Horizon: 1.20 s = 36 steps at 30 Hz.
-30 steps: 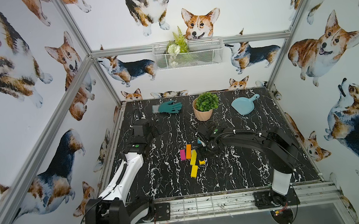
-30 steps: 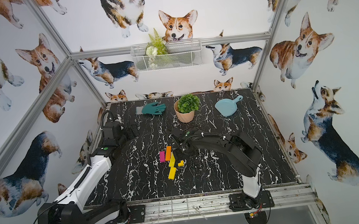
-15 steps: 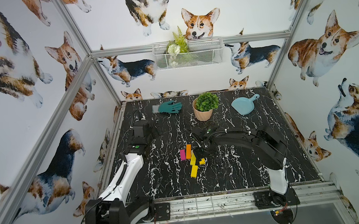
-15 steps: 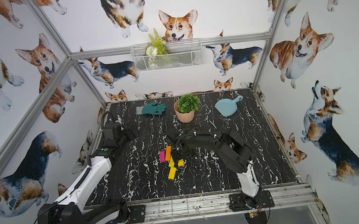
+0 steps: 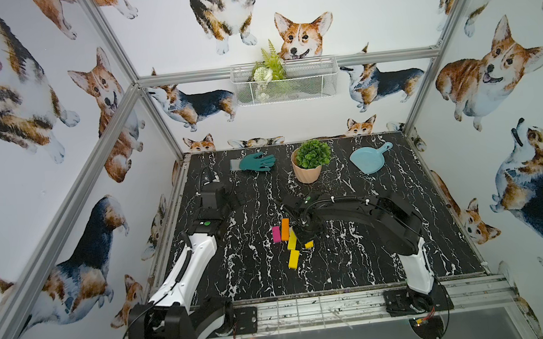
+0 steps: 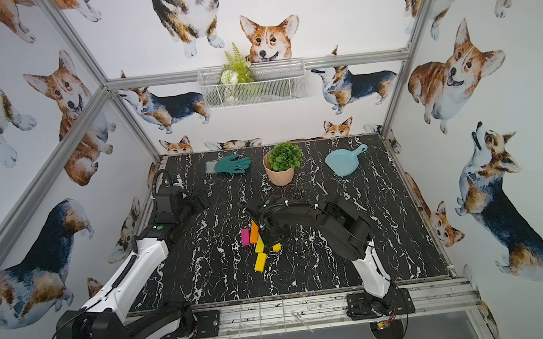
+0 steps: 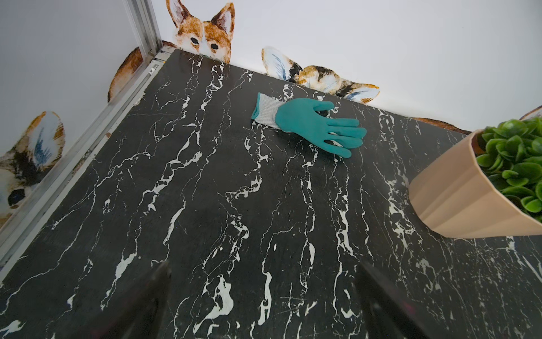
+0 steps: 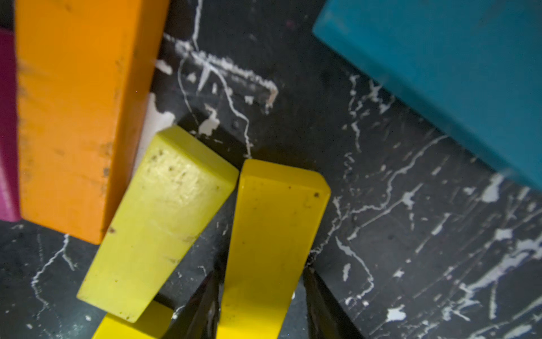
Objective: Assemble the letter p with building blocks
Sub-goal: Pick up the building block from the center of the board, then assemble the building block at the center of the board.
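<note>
Mid-table [image 5: 355,257]: three yellow [image 8: 158,223] [image 8: 272,211] [image 8: 137,324], one orange [image 8: 76,117], pink [image 5: 276,234], teal [image 8: 440,73]; right gripper [image 8: 261,277] clamps yellow, left [image 7: 264,270] released.

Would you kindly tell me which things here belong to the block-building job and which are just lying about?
Job: pink block, orange block, yellow blocks, teal block.
Lying about: teal glove, potted plant, light-blue dustpan.

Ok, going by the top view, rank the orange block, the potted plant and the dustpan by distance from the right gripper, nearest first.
1. Orange block: mid-table, just left of the right gripper.
2. Potted plant: toward the back wall, near the centre.
3. Dustpan: at the back, off to the right.
</note>
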Tool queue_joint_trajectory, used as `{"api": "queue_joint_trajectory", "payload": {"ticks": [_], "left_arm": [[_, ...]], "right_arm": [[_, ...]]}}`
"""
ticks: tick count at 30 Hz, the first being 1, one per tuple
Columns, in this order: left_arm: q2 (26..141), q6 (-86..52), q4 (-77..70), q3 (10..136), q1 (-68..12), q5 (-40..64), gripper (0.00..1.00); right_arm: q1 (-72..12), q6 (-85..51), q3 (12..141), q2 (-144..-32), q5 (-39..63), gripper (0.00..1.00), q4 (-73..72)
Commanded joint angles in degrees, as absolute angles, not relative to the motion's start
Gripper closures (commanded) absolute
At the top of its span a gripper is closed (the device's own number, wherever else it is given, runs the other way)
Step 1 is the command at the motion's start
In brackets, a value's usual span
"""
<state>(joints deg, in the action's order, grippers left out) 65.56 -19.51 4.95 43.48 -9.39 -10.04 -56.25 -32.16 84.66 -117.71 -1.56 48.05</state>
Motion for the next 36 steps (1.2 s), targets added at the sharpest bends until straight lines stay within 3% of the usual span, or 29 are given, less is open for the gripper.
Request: {"api": "queue_joint_trajectory", "payload": {"ticks": [1,5,12,20,36], "left_arm": [[65.1,-19.4,3.9,43.3,-9.4,-10.8,0.0],[65.0,-19.3,4.0,43.4,-9.4,-10.9,0.0],[66.0,-18.9,3.2,43.8,-9.4,-9.5,0.0],[68.4,-19.0,1.9,45.0,-9.4,-7.2,0.0],[67.9,-19.8,2.5,45.2,-9.4,-5.0,0.0]], "right_arm": [[-56.3,-32.5,84.9,-118.1,-2.0,0.65,49.5],[-56.3,-32.7,83.5,-114.4,-2.5,0.73,47.2],[-54.7,-35.1,81.9,-103.3,-6.5,0.73,47.8],[-42.3,-40.9,68.6,-96.7,-1.4,0.72,41.8],[-38.8,-38.4,71.4,-106.4,3.8,0.72,40.5]]}}
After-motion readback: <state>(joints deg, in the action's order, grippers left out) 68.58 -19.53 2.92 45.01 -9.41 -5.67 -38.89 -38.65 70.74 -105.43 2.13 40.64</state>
